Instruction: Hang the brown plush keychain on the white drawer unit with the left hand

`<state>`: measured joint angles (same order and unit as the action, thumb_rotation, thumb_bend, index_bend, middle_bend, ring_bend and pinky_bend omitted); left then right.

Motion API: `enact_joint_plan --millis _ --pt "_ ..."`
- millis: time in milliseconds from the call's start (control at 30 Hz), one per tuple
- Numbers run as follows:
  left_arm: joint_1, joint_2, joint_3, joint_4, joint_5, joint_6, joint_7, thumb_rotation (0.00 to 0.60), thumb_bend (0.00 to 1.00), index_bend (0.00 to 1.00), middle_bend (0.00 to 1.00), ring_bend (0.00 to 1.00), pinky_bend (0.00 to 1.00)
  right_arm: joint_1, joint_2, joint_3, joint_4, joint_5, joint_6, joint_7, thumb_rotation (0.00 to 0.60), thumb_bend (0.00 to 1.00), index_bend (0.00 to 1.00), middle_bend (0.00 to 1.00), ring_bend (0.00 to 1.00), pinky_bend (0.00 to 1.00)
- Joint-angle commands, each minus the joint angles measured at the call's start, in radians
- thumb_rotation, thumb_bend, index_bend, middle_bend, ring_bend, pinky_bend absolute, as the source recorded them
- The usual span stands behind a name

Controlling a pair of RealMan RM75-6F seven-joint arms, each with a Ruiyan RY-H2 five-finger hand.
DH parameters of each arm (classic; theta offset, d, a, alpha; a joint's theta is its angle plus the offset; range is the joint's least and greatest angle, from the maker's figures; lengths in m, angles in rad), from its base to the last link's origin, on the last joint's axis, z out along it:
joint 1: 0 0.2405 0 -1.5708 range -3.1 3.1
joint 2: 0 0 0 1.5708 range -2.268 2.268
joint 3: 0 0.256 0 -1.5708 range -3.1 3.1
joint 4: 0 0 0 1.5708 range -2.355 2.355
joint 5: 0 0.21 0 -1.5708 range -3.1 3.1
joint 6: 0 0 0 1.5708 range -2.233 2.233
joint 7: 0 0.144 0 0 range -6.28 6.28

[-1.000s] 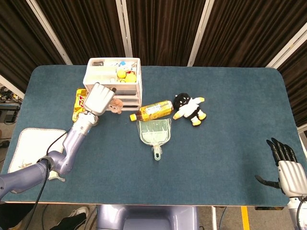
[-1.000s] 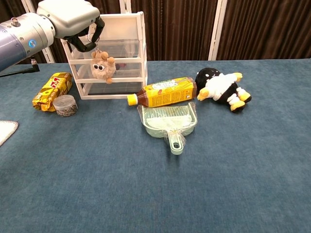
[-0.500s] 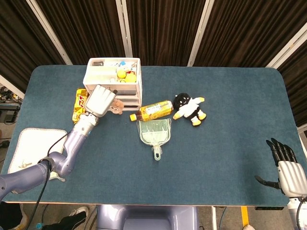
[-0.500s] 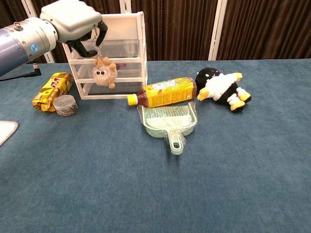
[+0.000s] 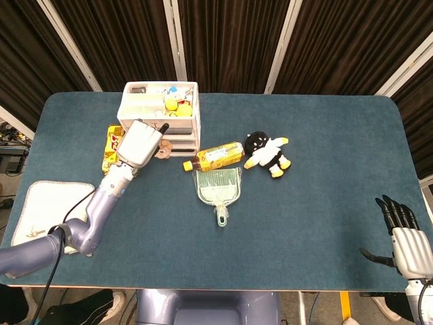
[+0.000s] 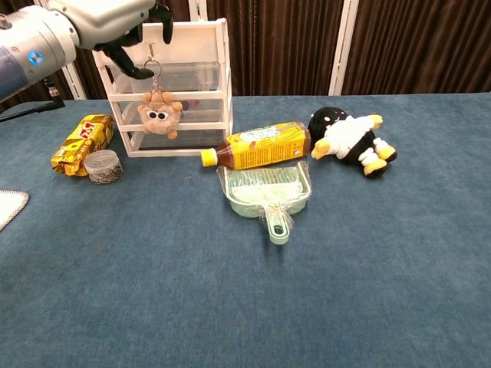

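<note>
Left hand (image 6: 107,27), upper left of the chest view, partly open beside the ring of the brown plush keychain (image 6: 159,115). Keychain dangling against the front of the white drawer unit (image 6: 211,46). Right hand (image 5: 406,245), lower right of the head view, resting with fingers spread, gripping nothing.

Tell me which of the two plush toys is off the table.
The small brown plush keychain, dangling by its ring from a hook on the front of the white drawer unit. The black-and-white plush penguin lies on the blue table.
</note>
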<state>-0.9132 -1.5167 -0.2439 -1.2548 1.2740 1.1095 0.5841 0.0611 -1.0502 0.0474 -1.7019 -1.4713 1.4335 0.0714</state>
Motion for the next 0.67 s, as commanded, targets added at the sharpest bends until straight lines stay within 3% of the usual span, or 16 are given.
enact_joint_plan --millis 33,133,200,333,400,500,667 --pt "0.074 0.068 -0.012 -0.158 -0.005 0.097 -0.038 0.600 0.23 0.37 0.96 0.83 0.73 0.000 -0.001 -0.002 0.003 -0.002 0.000 -0.003 0.600 0.01 0.00 0.00 0.00 0.00" --pt "0.147 0.118 -0.001 -0.285 -0.019 0.172 -0.052 0.600 0.23 0.35 0.87 0.77 0.67 0.000 -0.002 -0.003 0.006 -0.001 -0.003 -0.009 0.600 0.01 0.00 0.00 0.00 0.00" --pt "0.203 0.160 0.022 -0.370 -0.025 0.218 -0.053 0.600 0.22 0.32 0.75 0.68 0.60 0.001 -0.001 -0.003 0.007 0.002 -0.006 -0.015 0.600 0.01 0.00 0.00 0.00 0.00" --pt "0.323 0.238 0.094 -0.506 -0.013 0.307 -0.082 0.600 0.21 0.21 0.33 0.33 0.37 0.003 -0.003 -0.007 0.007 0.005 -0.014 -0.034 0.600 0.01 0.00 0.00 0.00 0.00" --pt "0.393 0.278 0.146 -0.562 0.012 0.354 -0.121 0.600 0.20 0.12 0.09 0.09 0.15 0.004 -0.003 -0.009 0.005 0.008 -0.021 -0.049 0.600 0.01 0.00 0.00 0.00 0.00" --pt "0.472 0.310 0.205 -0.592 0.026 0.398 -0.175 0.600 0.14 0.02 0.00 0.00 0.01 0.007 -0.002 -0.011 0.003 0.014 -0.031 -0.064 0.600 0.01 0.00 0.00 0.00 0.00" --pt "0.576 0.346 0.284 -0.580 0.051 0.441 -0.249 0.600 0.07 0.00 0.00 0.00 0.00 0.009 -0.004 -0.011 0.001 0.017 -0.034 -0.079 0.600 0.01 0.00 0.00 0.00 0.00"
